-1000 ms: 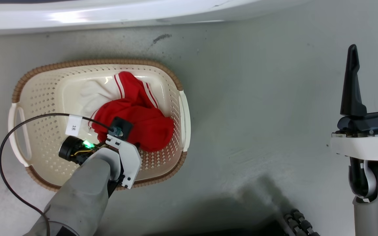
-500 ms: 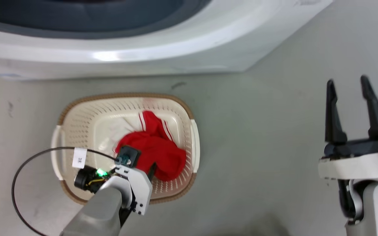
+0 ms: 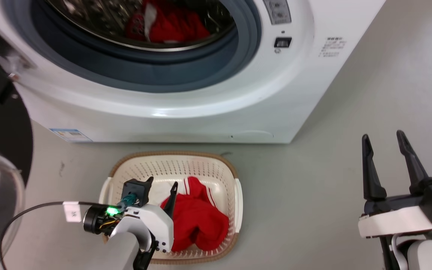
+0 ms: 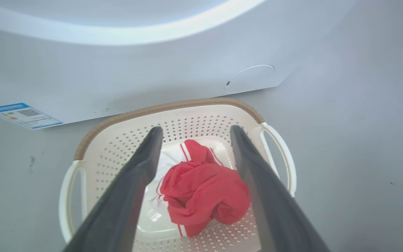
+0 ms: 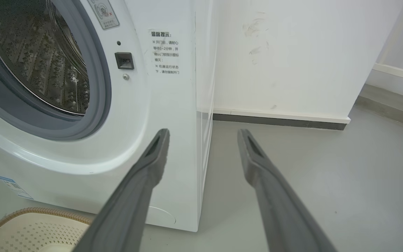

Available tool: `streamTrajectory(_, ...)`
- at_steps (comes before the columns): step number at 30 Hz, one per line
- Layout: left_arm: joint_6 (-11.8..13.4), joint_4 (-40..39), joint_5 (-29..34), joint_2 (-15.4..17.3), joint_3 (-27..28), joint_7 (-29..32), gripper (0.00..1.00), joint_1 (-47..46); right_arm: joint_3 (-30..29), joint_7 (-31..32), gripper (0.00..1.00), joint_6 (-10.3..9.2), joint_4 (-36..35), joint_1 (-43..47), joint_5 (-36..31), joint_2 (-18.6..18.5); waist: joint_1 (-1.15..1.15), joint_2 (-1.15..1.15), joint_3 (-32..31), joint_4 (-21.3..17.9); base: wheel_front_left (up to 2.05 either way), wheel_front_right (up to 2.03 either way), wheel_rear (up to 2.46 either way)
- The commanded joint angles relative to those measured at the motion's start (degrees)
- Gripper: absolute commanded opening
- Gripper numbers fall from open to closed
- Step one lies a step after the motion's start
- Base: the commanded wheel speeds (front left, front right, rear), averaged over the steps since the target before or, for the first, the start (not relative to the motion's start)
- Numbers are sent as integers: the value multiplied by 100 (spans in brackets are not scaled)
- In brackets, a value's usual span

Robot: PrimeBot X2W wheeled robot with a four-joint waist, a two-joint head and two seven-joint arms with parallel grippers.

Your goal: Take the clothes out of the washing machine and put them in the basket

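Since the bright red clothes point(image 3: 173, 26) lie inside the white front-loading washing machine point(image 3: 208, 112), up-forward of the left end effector point(image 3: 162, 183), left's nearer. It's wide, empty, over the cream perforated basket point(image 3: 171, 154); right end effector point(image 3: 383, 137) wide too.

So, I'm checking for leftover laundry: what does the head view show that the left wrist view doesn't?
Head view: red clothes inside the washer, the open door, the open right pincer. Left wrist view: a look through the left pincer, open and empty. Both: the basket with a red garment in it, in front of the washer.
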Motion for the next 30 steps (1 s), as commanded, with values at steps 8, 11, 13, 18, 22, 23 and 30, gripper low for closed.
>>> streamTrajectory(8, 225, -1299, 579, 65, 925, -14, 100, 540, 9, -10, 100, -4, 23, 249, -31, 2, 1, 0, -501, 193, 0, 0, 0)
streamTrajectory(11, 192, -1612, 769, 69, 1190, -14, 100, 441, 26, -10, 100, -4, 8, 229, -28, 1, 1, 0, -473, 187, 0, 0, 0)
streamTrajectory(13, 200, -1732, 875, 88, 1384, -14, 100, 277, 64, -10, 100, -4, -8, 159, -18, 1, 1, 0, -414, 154, 0, 0, 0)
streamTrajectory(18, 163, -1713, 1074, 152, 1718, -15, 100, -278, 120, -10, 100, -4, -39, -17, 55, 1, 1, 0, -169, -12, 0, 0, 0)
streamTrajectory(22, 67, -1262, 1175, 260, 1784, -16, 100, -1073, 163, -10, 100, -4, -87, -191, 107, 2, 1, 0, 139, -191, 0, 0, 0)
streamTrajectory(23, 29, -1124, 1172, 281, 1807, -15, 100, -1310, 177, -10, 100, -4, -99, -240, 125, 2, 1, 0, 227, -241, 0, 0, 0)
streamTrajectory(30, -244, 54, 1325, 613, 1726, 543, 100, -3335, 219, -10, 100, -4, -235, -716, 319, 4, 1, 0, 1165, -748, 0, 0, 0)
